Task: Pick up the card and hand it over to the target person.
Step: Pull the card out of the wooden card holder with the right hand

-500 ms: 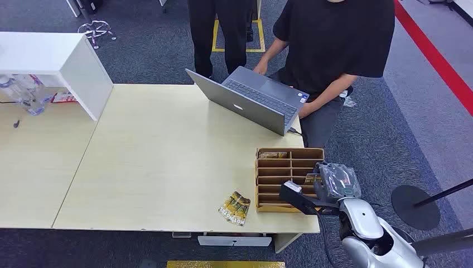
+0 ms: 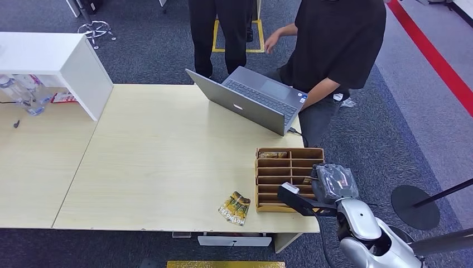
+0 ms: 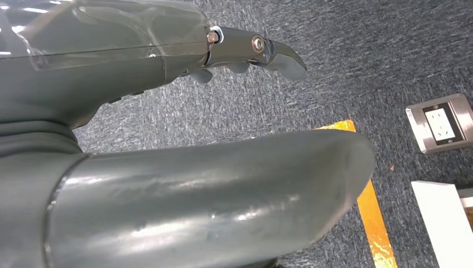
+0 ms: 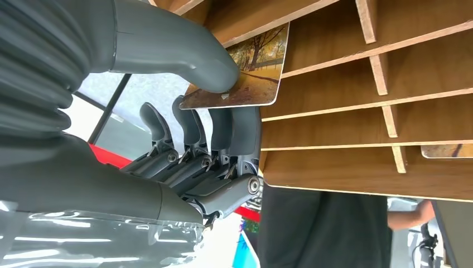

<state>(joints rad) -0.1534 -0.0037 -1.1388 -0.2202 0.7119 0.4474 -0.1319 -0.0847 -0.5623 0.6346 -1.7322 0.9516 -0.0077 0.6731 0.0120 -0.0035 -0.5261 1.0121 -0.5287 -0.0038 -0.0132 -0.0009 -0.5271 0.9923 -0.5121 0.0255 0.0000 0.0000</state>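
Card (image 4: pixel 245 70) pinched between my right hand's (image 4: pixel 189 139) thumb and fingers (image 4: pixel 223 125), its far end inside a slot of the wooden organizer (image 4: pixel 357 117). Left hand (image 3: pixel 167 56) hangs over carpet, fingers loosely curled, holding nothing. Beyond the organizer, a person (image 2: pixel 334 44) stands by the laptop (image 2: pixel 251 100).

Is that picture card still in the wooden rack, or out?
Partly out. The card sticks past the rack's edge, pinched between the right hand's thumb and fingers.
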